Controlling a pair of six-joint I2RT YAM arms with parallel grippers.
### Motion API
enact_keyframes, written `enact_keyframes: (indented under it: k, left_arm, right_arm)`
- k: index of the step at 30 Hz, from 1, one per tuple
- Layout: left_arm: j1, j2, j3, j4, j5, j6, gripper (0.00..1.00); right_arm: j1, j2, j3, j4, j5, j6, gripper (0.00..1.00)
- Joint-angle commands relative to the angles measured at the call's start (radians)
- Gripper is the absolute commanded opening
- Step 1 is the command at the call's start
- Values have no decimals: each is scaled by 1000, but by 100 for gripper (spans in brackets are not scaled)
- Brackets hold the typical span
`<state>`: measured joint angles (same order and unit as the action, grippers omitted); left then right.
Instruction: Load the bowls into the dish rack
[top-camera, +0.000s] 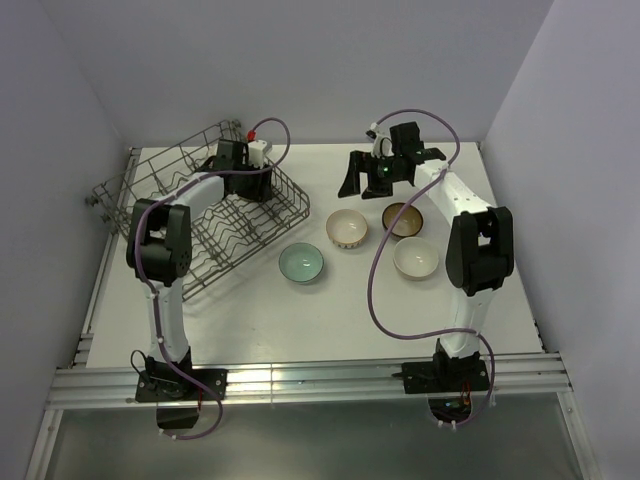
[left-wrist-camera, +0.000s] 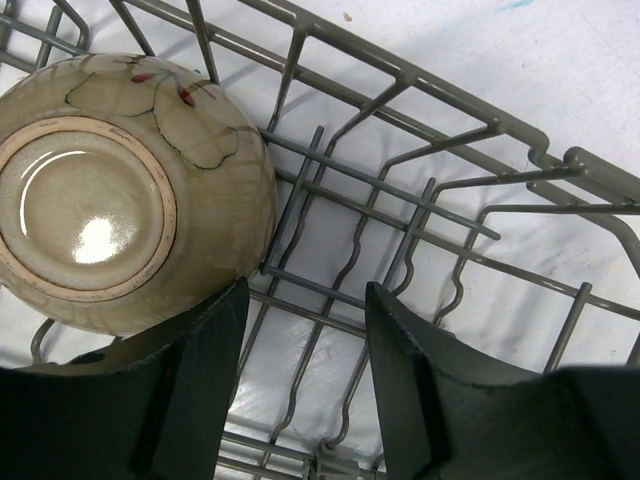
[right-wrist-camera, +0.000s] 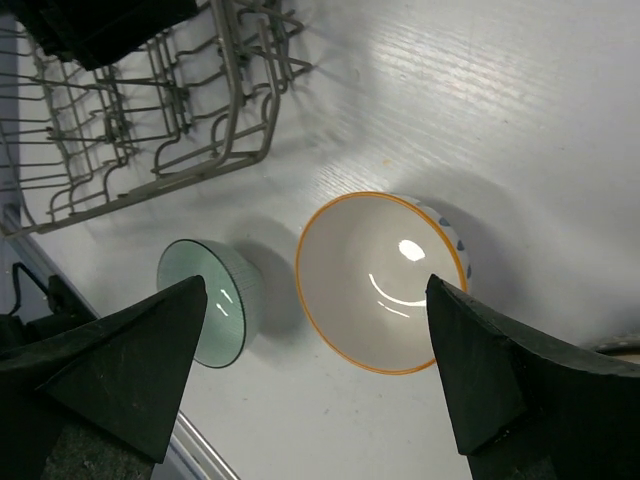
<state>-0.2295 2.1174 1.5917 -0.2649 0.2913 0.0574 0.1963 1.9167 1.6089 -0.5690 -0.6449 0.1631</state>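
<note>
The grey wire dish rack (top-camera: 170, 190) stands at the left of the table. My left gripper (top-camera: 245, 183) is inside its far end, open and empty (left-wrist-camera: 305, 345). An upside-down beige crackle-glazed bowl (left-wrist-camera: 110, 190) rests on the rack wires (left-wrist-camera: 420, 200), right beside the left finger (left-wrist-camera: 205, 370). My right gripper (top-camera: 376, 178) hovers open and empty at the back of the table. In its wrist view, between the fingers (right-wrist-camera: 315, 345), lie an orange-rimmed cream bowl (right-wrist-camera: 380, 280) and a green bowl (right-wrist-camera: 205, 300). The rack's corner (right-wrist-camera: 150, 120) shows there too.
Several bowls sit upright on the white table right of the rack: the orange-rimmed one (top-camera: 347, 228), a brown one (top-camera: 404, 218), a cream one (top-camera: 416, 258) and the green one (top-camera: 302, 263). Purple cables loop off both arms. Walls close the table on three sides.
</note>
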Motion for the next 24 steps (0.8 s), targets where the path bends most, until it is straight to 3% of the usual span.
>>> enact_keyframes:
  k: [1, 4, 7, 9, 11, 19, 24]
  left_arm:
    - [50, -53, 18, 78, -149, 53, 59]
    - [58, -95, -10, 76, -88, 62, 68]
    - [64, -146, -21, 62, 49, 50, 78]
    - [64, -183, -19, 37, 153, 35, 92]
    - [64, -207, -16, 33, 216, 13, 96]
    - [65, -327, -48, 26, 259, -41, 98]
    - [68, -379, -90, 21, 270, -48, 99]
  right_arm:
    - [2, -56, -12, -43, 76, -71, 97]
    - [14, -38, -1, -75, 141, -109, 96]
    - [28, -4, 19, -112, 175, -140, 93]
    - [41, 13, 38, -140, 197, -152, 92]
    - [52, 36, 51, -158, 243, -181, 91]
    - [66, 142, 137, -204, 355, -211, 87]
    - [77, 192, 171, -224, 367, -231, 77]
